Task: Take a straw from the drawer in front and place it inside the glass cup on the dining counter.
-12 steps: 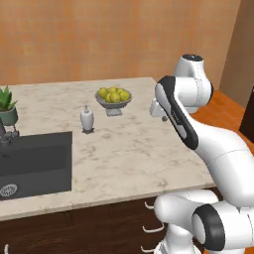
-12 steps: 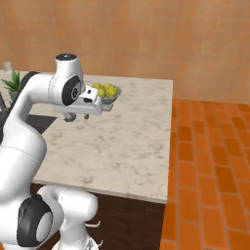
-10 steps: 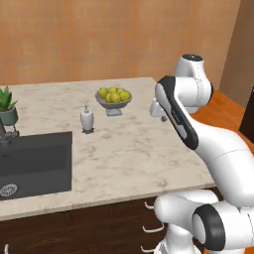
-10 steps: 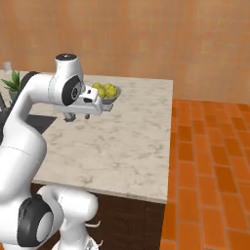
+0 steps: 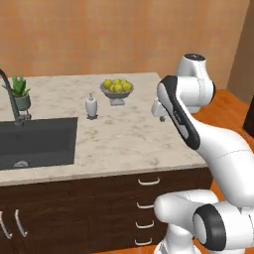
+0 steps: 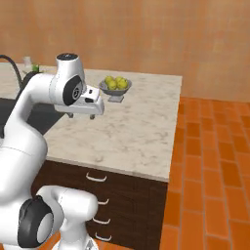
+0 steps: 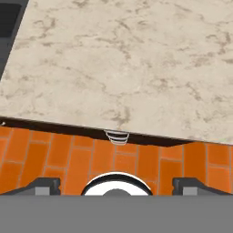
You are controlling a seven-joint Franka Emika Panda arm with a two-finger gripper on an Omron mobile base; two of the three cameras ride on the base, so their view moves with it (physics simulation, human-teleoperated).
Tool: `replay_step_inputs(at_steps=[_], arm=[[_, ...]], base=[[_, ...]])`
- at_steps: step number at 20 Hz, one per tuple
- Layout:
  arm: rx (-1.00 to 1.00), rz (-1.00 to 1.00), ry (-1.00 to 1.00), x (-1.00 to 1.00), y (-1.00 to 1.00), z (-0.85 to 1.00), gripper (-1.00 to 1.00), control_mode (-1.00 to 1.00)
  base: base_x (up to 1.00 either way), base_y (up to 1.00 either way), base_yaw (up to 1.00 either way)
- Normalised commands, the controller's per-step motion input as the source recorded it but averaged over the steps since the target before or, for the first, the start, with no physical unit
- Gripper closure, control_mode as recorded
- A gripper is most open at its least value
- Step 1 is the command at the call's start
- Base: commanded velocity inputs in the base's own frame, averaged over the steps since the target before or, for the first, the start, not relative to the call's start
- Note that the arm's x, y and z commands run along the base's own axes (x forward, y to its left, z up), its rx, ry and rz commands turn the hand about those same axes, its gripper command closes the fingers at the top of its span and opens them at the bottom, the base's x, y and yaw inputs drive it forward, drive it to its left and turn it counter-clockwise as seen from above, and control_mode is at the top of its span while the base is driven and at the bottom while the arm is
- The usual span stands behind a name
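- Above the floor just in front of the large beige marble-patterned dining counter (image 5: 124,134), the white arm's two-finger gripper (image 6: 80,115) hangs clear of the surface, pointing down.
- Its fingers (image 7: 43,184) stand well apart in the hand view, with nothing between them.
- Below the gripper and away from the robot, the wide dark brown wooden drawer (image 5: 149,182) with its curved silver bar handle (image 7: 116,136) sits shut under the counter's front edge; its long axis runs along that edge.
- No thin pale beige straw can be seen; it is presumably inside the shut drawer, so the opening step looks not yet begun.
- The clear glass cup can just be made out at the far left of the counter.
- The likely next move takes the gripper down and forward to the handle; orange brick floor (image 6: 210,161) on the right leaves open room.
- A bowl of yellow-green fruit (image 5: 116,88), a white soap dispenser (image 5: 91,106) and a black inset sink (image 5: 34,141) lie well apart from that path.
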Motion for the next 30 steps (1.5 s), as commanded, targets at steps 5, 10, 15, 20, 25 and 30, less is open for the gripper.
replay_step_inputs(at_steps=[5, 10, 15, 20, 25, 30], arm=[[0.0, 0.0, 0.0, 0.0, 0.0, 0.0, -1.0, 1.0], [0.0, 0.0, 0.0, 0.0, 0.0, 0.0, -1.0, 1.0], [0.0, 0.0, 0.0, 0.0, 0.0, 0.0, -1.0, 1.0], [0.0, 0.0, 0.0, 0.0, 0.0, 0.0, -1.0, 1.0], [0.0, 0.0, 0.0, 0.0, 0.0, 0.0, -1.0, 1.0], [0.0, 0.0, 0.0, 0.0, 0.0, 0.0, -1.0, 1.0]], base=[[0.0, -0.64, 0.69], [0.0, -0.59, 0.71], [0.0, -0.75, 0.64], [-0.08, -0.81, 0.49], [-0.47, -0.59, 0.34], [-0.21, -0.62, 0.31]])
